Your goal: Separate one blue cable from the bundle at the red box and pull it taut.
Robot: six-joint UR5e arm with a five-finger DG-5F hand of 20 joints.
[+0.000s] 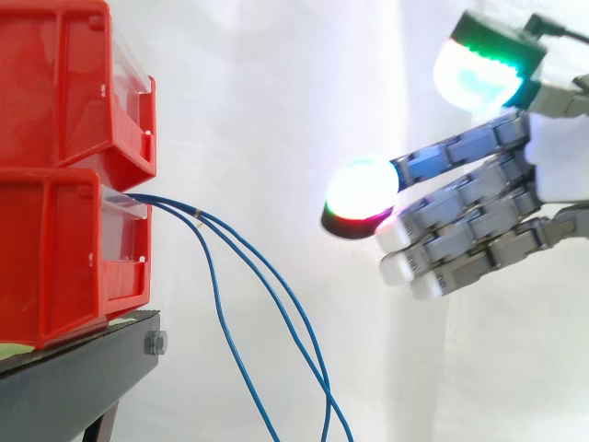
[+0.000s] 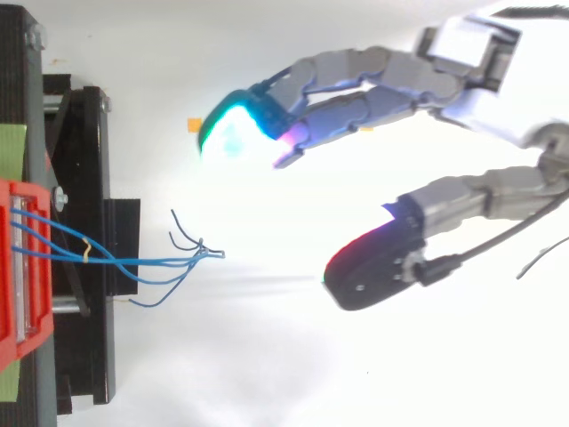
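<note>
**Plainly, an open hand hung clear of the cables**

From the side I saw two red bins stacked at the left, the upper bin (image 1: pixel 55 83) sitting on the lower bin (image 1: pixel 55 258), both on the black stand (image 1: pixel 83 368) before the white curtain (image 1: pixel 276 92). The blue cables (image 1: pixel 184 208) came out of the lower bin's front as a bundle and drooped in long curves past the stand's edge. A small pale band (image 2: pixel 86 252) held them together just outside the bin.

From above, the cables (image 2: pixel 142 261) ran from the bin across the stand, and their loose ends gathered and fanned out a little way beyond it.

The hand (image 1: pixel 557 161) reached in from the right, well apart from the cables and touching none of them. Its fingers were stretched out and relaxed towards the bins, with the thumb spread wide from them. It grasped nothing. One fingertip (image 1: pixel 361 191) glowed white with a red rim, and the thumb's pad (image 1: pixel 479 74) shone green and white higher up. From above, the hand (image 2: pixel 507 107) showed a broad gap between thumb and fingers, and the cable ends lay to the bin side of that gap, outside it.
</note>
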